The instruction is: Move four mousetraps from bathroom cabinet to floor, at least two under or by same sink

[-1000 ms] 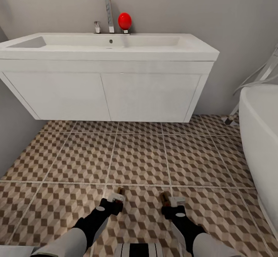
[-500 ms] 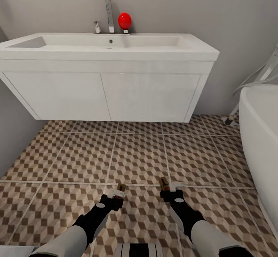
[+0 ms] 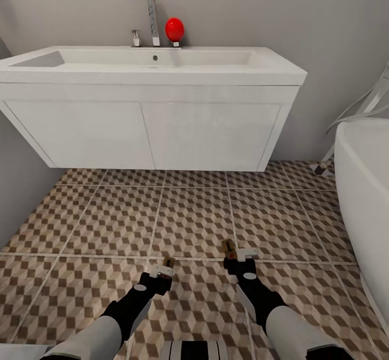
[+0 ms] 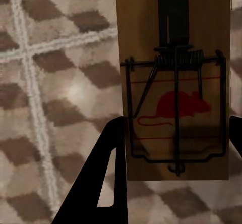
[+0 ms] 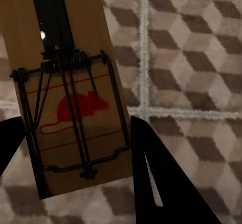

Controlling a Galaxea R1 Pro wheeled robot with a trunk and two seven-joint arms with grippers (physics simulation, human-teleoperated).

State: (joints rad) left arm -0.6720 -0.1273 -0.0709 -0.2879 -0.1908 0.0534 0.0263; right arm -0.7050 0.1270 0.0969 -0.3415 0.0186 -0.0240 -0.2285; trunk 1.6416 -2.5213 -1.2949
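Observation:
My left gripper (image 3: 162,273) is shut on a brown wooden mousetrap (image 3: 168,263), held low over the cube-patterned bathroom floor (image 3: 194,214). In the left wrist view the mousetrap (image 4: 174,98), with wire spring and red mouse mark, sits between the dark fingers (image 4: 108,168) of the gripper (image 4: 174,151). My right gripper (image 3: 238,257) is shut on a second mousetrap (image 3: 228,248), which in the right wrist view (image 5: 70,93) lies between the gripper (image 5: 75,156) fingers (image 5: 151,173). The white sink (image 3: 151,62) stands ahead, about two tiles beyond both grippers. The cabinet is in view under the sink.
A white bathtub (image 3: 367,187) curves along the right side. A grey wall (image 3: 21,187) closes the left. On the sink top stand a chrome faucet (image 3: 148,8) and a red round object (image 3: 174,29). Open tile runs under the wall-hung sink unit.
My right gripper has moved forward toward the sink with its mousetrap. My left gripper edged slightly forward a second ago and has since held still. The camera has not moved.

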